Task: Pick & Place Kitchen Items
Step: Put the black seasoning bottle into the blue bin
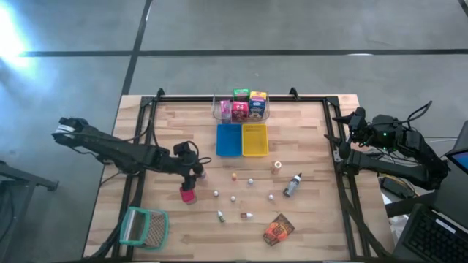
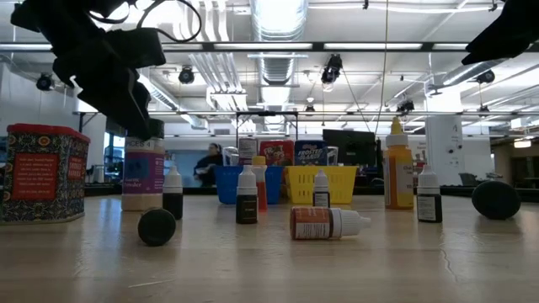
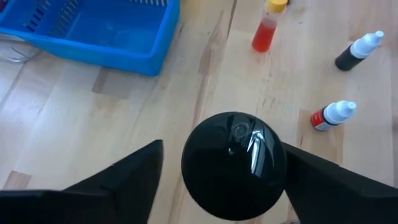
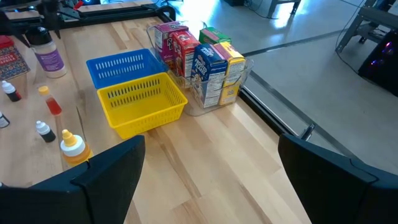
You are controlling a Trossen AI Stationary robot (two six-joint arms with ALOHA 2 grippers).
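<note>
Directly between the left gripper's [image 3: 217, 186] two dark fingers [image 3: 118, 183] sits a glossy black round cap [image 3: 233, 165], seen from above; it tops the white bottle with the purple label. Fingers flank the cap on both sides with a visible gap only on its left, so jaws are spread wide and not gripping; contact with the bottle can't be confirmed. High view puts this gripper [image 1: 191, 169] over the left-centre of the wooden table [image 1: 168, 131], with the red-and-pink jar just in front of it.

Right gripper [image 4: 208, 177] hangs near the table's right edge, fingers wide apart, nothing between them.

Other items:
- small dropper bottles scattered mid-table, one red-labelled with a white tip [image 3: 333, 115] lying on its side, one dark [image 3: 357, 51]
- red bottle with yellow cap [image 3: 266, 28] upright near the blue tray [image 3: 93, 34]
- grey bottle [image 1: 292, 184] lying down, orange-brown packet [image 1: 278, 229] toward the near edge
- cereal-style boxes [image 4: 202, 59] standing in the clear tub [image 4: 245, 78] behind the blue tray and yellow tray [image 4: 143, 102]
- teal-rimmed mesh basket [image 1: 144, 226] at the near-left corner
</note>
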